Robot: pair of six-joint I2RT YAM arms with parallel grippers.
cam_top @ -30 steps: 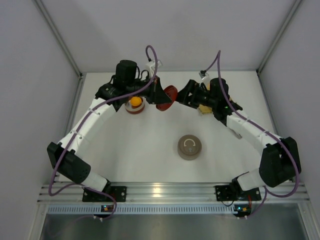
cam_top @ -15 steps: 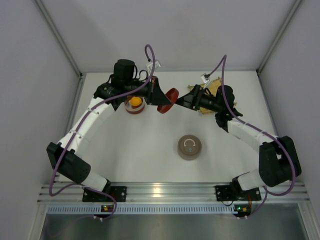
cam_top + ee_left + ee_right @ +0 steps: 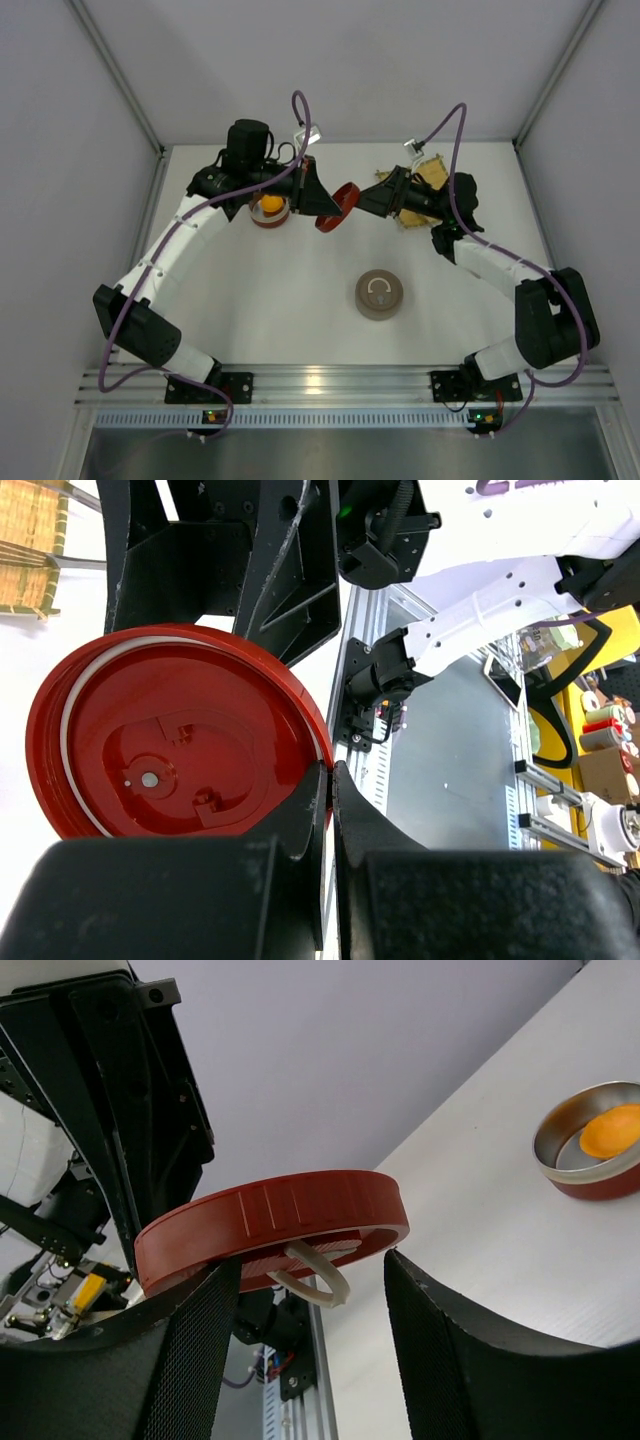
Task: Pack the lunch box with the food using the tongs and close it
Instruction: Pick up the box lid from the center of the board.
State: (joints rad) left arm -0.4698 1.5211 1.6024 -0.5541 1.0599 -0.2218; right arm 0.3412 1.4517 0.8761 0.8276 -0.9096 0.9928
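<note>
The left gripper [image 3: 328, 780] is clamped on the rim of the red lid [image 3: 180, 750]. The right gripper [image 3: 312, 1260] has its jaws apart at the opposite edge. The orange ball [image 3: 612, 1130] lies in the open tin [image 3: 590, 1178].

Saw a tilted red lid [image 3: 270, 1222] just above and between two spread black fingers [image 3: 190, 1360]. Noted a cream loop [image 3: 318, 1278] under it. Saw, well apart on the white tabletop [image 3: 500, 1220], an open tin [image 3: 590, 1182] holding an orange ball [image 3: 612, 1130].
</note>
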